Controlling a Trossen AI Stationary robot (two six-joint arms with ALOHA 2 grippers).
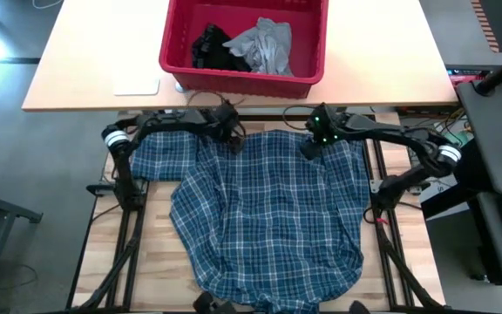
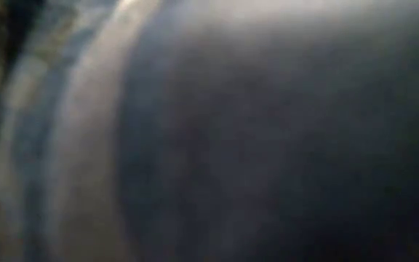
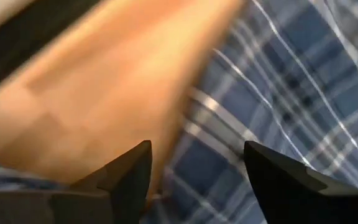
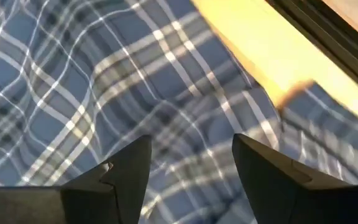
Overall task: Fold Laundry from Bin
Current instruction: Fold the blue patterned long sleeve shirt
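Observation:
The blue-and-white plaid shirt point(image 1: 268, 218) lies spread over the wooden table, its lower part reaching the near edge. My left gripper point(image 1: 231, 135) hovers open over the shirt's far left edge; its wrist view shows bare wood and plaid cloth point(image 3: 278, 93) past the fingers. My right gripper point(image 1: 310, 144) hovers open over the shirt's far right part point(image 4: 104, 81). The red bin point(image 1: 242, 80) stands beyond the far edge and holds a black garment point(image 1: 212, 48) and a grey T-shirt point(image 1: 268, 48). The low view is a dark blur.
The bin stands on a lighter tabletop point(image 1: 85, 52) beyond the work table, next to a flat white thing point(image 1: 136, 85). Black frame rails point(image 1: 129, 235) run along both sides of the table. A desk with equipment point(image 1: 495, 131) stands to the right.

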